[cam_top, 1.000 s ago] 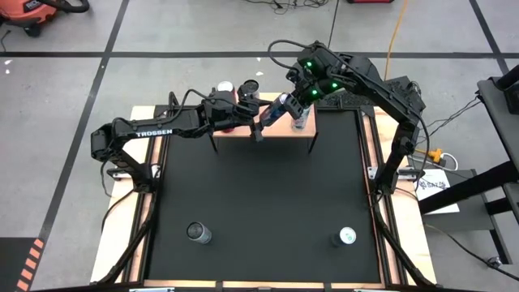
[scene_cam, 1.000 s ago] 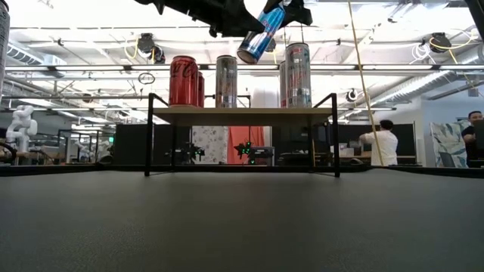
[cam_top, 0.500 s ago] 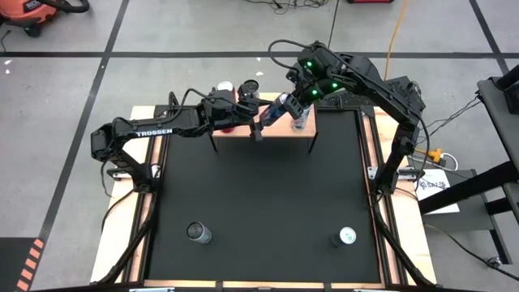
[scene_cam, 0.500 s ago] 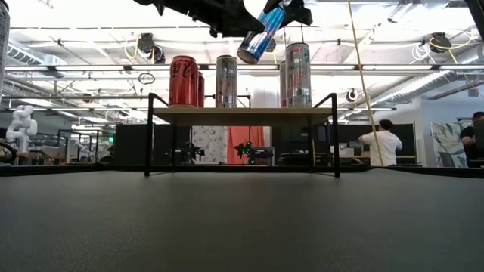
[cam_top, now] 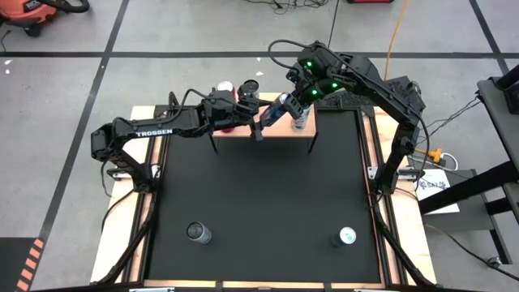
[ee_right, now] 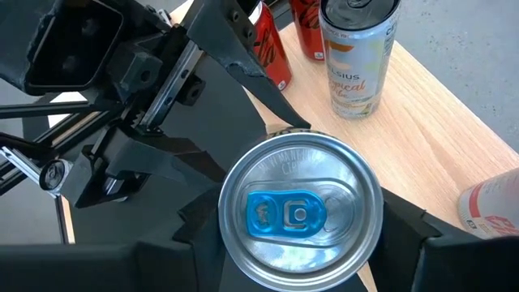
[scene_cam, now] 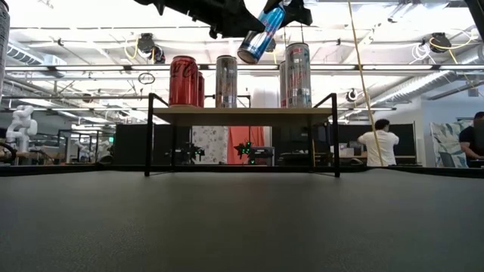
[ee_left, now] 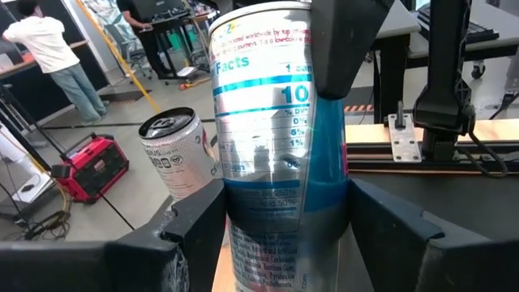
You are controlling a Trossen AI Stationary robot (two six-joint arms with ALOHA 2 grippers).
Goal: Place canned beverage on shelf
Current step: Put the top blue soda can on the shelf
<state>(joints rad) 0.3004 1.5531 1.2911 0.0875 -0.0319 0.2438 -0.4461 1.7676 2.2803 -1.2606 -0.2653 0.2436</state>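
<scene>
A slim blue-and-silver can (cam_top: 280, 108) hangs tilted above the shelf (cam_top: 284, 131), a small wood top on black legs at the far side of the mat. In the low view the can (scene_cam: 261, 34) slants, its top up and to the right. My left gripper (cam_top: 261, 124) and my right gripper (cam_top: 295, 99) are both shut on it. On the shelf stand a red can (scene_cam: 183, 79), a silver can (scene_cam: 226, 79) and a pale can (scene_cam: 296, 74), each on its base. My left gripper pinches the can's lower half (ee_left: 284, 211) between its two fingers (ee_left: 195, 231), coming about level from the table's left and lying across the can. The can is clear of the shelf and tilted. My right gripper pinches the can just below its top rim (ee_right: 235, 243), one finger (ee_right: 405, 231) on each side. It comes from above and the far right, looking down on the lid with the blue tab (ee_right: 284, 215). Its finger shows on the can's upper part in the left wrist view (ee_left: 340, 49).
Two more cans stand on the black mat near its front, one at the left (cam_top: 198, 234) and one at the right (cam_top: 345, 237). People (scene_cam: 378, 143) stand in the room far behind the table.
</scene>
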